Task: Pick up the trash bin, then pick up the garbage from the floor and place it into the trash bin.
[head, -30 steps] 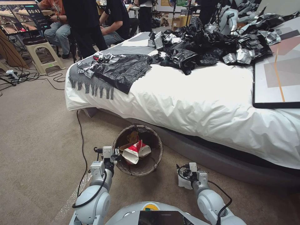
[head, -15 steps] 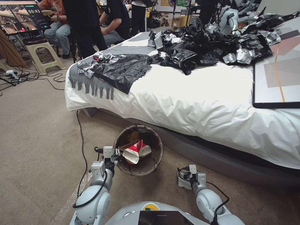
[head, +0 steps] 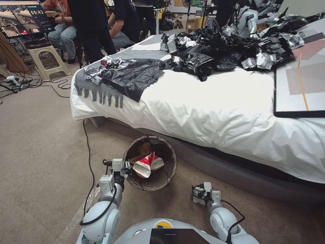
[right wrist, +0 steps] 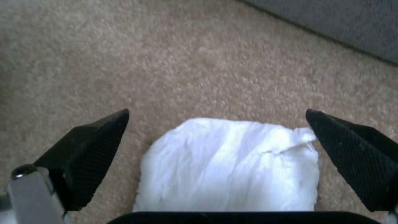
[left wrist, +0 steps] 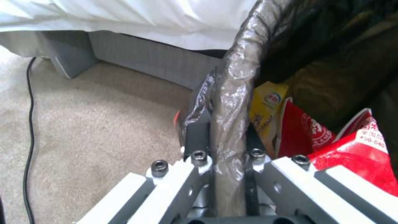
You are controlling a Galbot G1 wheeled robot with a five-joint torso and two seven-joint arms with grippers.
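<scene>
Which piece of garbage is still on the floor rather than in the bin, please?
The white tissue wad, lying on carpet between the open right gripper; the wrappers are inside.

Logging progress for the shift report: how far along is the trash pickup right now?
Done: the left tool is clamped on the rim of the bag-lined round trash bin, which already holds red-and-white and yellow snack wrappers. In hand: the open right tool straddles a white tissue wad on the carpet. Left: gripping it and dropping it in the bin.
</scene>
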